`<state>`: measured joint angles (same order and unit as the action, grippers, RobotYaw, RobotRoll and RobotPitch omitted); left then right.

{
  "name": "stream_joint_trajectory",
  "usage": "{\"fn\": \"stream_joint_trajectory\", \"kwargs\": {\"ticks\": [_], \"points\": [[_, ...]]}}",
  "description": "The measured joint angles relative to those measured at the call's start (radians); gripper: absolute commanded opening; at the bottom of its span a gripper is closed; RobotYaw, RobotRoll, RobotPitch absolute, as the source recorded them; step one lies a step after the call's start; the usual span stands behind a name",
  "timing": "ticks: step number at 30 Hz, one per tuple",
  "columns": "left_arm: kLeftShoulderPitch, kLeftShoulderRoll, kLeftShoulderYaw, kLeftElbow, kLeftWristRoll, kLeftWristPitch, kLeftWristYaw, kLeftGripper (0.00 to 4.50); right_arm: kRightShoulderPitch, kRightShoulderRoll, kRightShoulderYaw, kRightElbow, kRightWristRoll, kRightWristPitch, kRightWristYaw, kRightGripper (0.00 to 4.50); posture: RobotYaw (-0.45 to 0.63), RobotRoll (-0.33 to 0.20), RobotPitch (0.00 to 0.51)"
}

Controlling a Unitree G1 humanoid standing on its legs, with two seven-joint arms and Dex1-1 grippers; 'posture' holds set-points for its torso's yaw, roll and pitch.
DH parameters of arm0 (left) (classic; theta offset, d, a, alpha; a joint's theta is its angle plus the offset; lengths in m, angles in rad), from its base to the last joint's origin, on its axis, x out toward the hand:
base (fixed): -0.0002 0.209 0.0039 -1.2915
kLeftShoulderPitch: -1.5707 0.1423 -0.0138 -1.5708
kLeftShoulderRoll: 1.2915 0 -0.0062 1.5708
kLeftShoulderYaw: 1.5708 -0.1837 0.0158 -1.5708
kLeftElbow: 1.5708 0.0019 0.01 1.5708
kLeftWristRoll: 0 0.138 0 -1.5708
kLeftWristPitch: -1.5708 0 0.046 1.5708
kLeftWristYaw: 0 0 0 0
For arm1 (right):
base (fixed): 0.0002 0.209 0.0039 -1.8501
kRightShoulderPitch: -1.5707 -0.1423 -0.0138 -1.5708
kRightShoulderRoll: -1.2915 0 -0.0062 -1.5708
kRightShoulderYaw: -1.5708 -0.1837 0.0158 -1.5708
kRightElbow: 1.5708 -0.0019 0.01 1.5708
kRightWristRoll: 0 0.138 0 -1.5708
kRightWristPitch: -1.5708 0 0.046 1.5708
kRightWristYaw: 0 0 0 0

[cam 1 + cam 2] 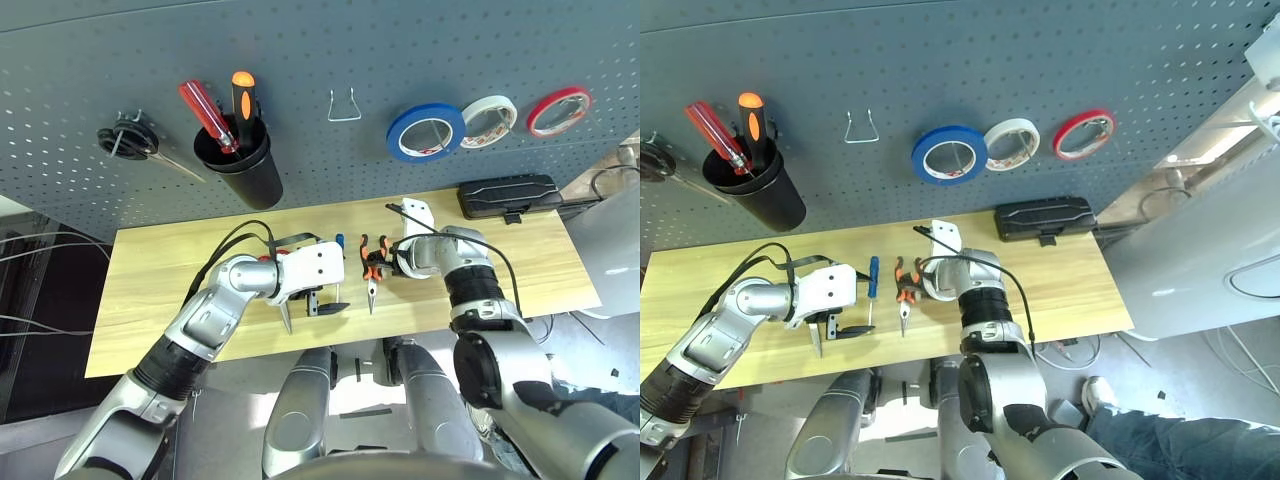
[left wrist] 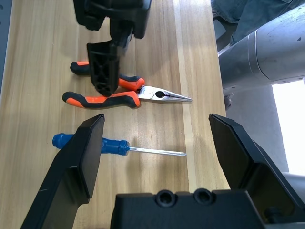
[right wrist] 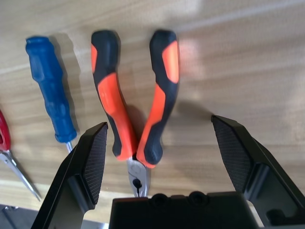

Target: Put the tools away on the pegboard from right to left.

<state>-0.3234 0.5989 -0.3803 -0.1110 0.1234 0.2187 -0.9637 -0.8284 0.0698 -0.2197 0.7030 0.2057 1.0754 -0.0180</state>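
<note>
The blue tape roll (image 1: 425, 131) hangs on the grey-blue pegboard (image 1: 320, 50). On the wooden table (image 1: 160, 280) lie the orange-and-black pliers (image 3: 138, 105), the small blue-handled screwdriver (image 1: 872, 280) and, partly hidden under my left arm, the red-handled scissors (image 3: 4, 138). My right gripper (image 3: 159, 138) is open just above the pliers' handles, one finger on each side of them. Just left of the screwdriver, my left gripper (image 2: 157, 129) is open and holds nothing; it points towards the screwdriver (image 2: 90, 143) and the pliers (image 2: 119, 95).
An empty wire hook (image 1: 345, 105) sits between the black cup (image 1: 240, 165), which holds two screwdrivers, and the blue tape. White (image 1: 488, 120) and red (image 1: 558, 110) tape rolls hang further right. Black-handled scissors (image 1: 130, 140) hang far left. A black case (image 1: 508, 195) lies at the table's back right.
</note>
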Motion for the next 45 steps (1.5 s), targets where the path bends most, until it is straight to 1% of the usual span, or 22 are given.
{"fn": "stream_joint_trajectory", "kwargs": {"ticks": [5, 12, 14, 16, 19, 21, 28, 30, 31, 34, 35, 38, 41, 43, 45], "points": [[0.001, -0.008, 0.000, -0.002, 0.000, 0.020, 0.009, 4.50, -0.029, 0.002, 0.018, 0.056, 0.000, -0.020, -0.006, 4.49, 0.14, 0.000, 0.360], [0.008, -0.008, -0.001, -0.002, 0.001, 0.035, 0.014, 4.50, -0.085, 0.008, 0.070, 0.134, -0.005, 0.023, -0.006, 4.49, 0.15, 0.000, 0.339], [0.007, -0.010, -0.001, -0.002, 0.001, 0.038, 0.016, 4.50, -0.104, 0.012, 0.087, 0.165, -0.006, 0.026, 0.004, 4.11, 0.15, 0.000, 0.334], [0.006, -0.011, -0.001, -0.002, 0.001, 0.039, 0.020, 4.50, -0.120, 0.015, 0.090, 0.203, -0.006, 0.021, 0.012, 3.55, 0.15, 0.000, 0.331], [0.004, -0.012, -0.001, 0.000, 0.001, 0.039, 0.025, 4.50, -0.138, 0.018, 0.089, 0.251, -0.007, 0.000, 0.013, 2.38, 0.14, 0.000, 0.325], [0.003, -0.012, -0.001, 0.004, 0.001, 0.039, 0.026, 4.50, -0.142, 0.018, 0.090, 0.272, -0.006, -0.017, 0.023, 1.80, 0.14, 0.000, 0.319], [0.004, -0.021, 0.012, 0.027, -0.002, 0.019, 0.050, 4.50, -0.147, 0.016, 0.148, 0.267, -0.020, -0.009, 0.087, 1.76, 0.11, 0.000, 0.303], [0.005, -0.028, 0.026, 0.032, -0.006, 0.007, 0.072, 4.50, -0.132, 0.007, 0.192, 0.209, -0.025, 0.026, 0.134, 1.64, 0.10, 0.000, 0.299], [0.007, -0.031, 0.037, 0.033, -0.007, 0.000, 0.085, 4.50, -0.117, -0.006, 0.216, 0.174, -0.025, 0.043, 0.161, 1.35, 0.10, 0.000, 0.294], [0.022, -0.047, 0.091, 0.035, -0.020, -0.035, 0.142, 4.50, -0.040, -0.086, 0.340, 0.005, -0.021, 0.108, 0.298, 0.40, 0.09, 0.000, 0.284], [0.031, -0.052, 0.109, 0.036, -0.025, -0.054, 0.163, 4.50, -0.012, -0.121, 0.372, -0.060, -0.014, 0.136, 0.339, 0.39, 0.09, 0.000, 0.284], [0.064, -0.076, 0.158, 0.038, -0.048, -0.126, 0.217, 4.50, 0.060, -0.213, 0.411, -0.244, 0.018, 0.186, 0.431, 0.39, 0.08, 0.000, 0.274], [0.100, -0.105, 0.208, 0.036, -0.085, -0.226, 0.261, 4.50, 0.110, -0.309, 0.480, -0.432, 0.022, 0.125, 0.516, 0.39, 0.07, 0.000, 0.270], [0.119, -0.108, 0.226, 0.035, -0.095, -0.279, 0.279, 4.50, 0.139, -0.344, 0.500, -0.521, 0.023, 0.082, 0.550, 0.39, 0.06, 0.000, 0.268], [0.143, -0.108, 0.241, 0.034, -0.099, -0.319, 0.290, 4.50, 0.160, -0.353, 0.500, -0.578, 0.028, 0.076, 0.563, 0.39, 0.05, 0.000, 0.266]]}}
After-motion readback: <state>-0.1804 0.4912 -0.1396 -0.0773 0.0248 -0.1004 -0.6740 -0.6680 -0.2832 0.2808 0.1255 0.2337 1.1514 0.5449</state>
